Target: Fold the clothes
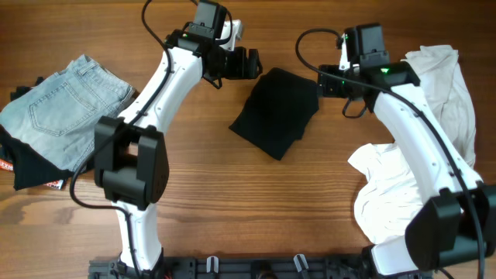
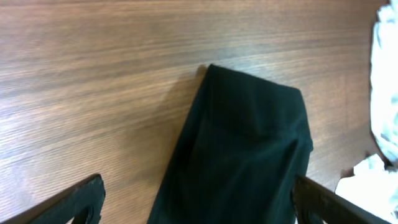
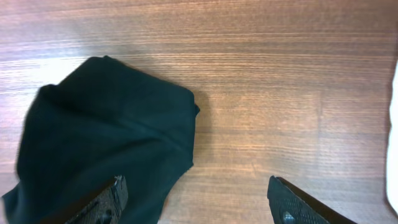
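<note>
Soft, light and floppy, the folded black cloth garment lies near the middle of the wooden table, between the left gripper and right gripper, both spread wide and empty, and looks best pinched by its corners.

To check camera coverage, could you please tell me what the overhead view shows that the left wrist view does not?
Only overhead: the folded denim garment at the left, and the right gripper. Both: the left gripper with fingers spread apart, the folded black garment, white clothes and wooden table.
</note>
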